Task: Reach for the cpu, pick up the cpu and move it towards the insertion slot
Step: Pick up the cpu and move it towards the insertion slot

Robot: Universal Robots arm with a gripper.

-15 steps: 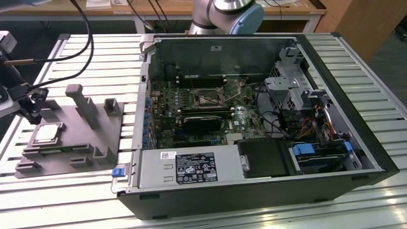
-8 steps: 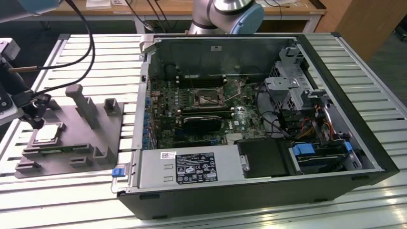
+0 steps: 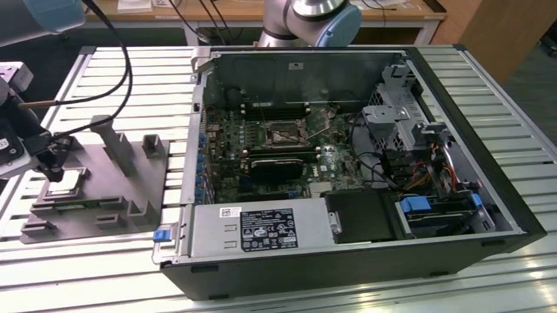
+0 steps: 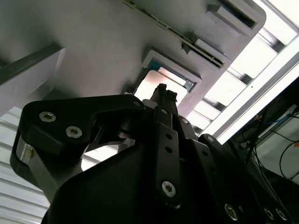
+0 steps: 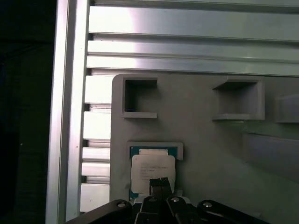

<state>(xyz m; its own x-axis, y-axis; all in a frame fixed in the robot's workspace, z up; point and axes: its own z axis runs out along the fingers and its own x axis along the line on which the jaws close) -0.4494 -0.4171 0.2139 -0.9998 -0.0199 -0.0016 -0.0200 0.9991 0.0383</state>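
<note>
While the tool (image 3: 54, 171) hangs at the left edge of the exterior view, fingertips drawn together, it sits right over the cpu (image 3: 66, 184). The chip lies flat in a shallow recess of the grey tray (image 3: 96, 199); whether metal meets chip I cannot tell.

The tray's upright posts (image 3: 115, 147) stand between the tool and the open computer case (image 3: 348, 267). The insertion slot (image 3: 283, 134) sits mid-frame on the green board, well apart from the cpu. Black cables (image 3: 126, 72) loop down from the upper left.

Everything rests on a slatted aluminium worktop (image 3: 130, 59), with a wooden desk (image 3: 261, 10) behind.

The first wrist view shows two empty square pockets (image 5: 140, 98) in the tray.
</note>
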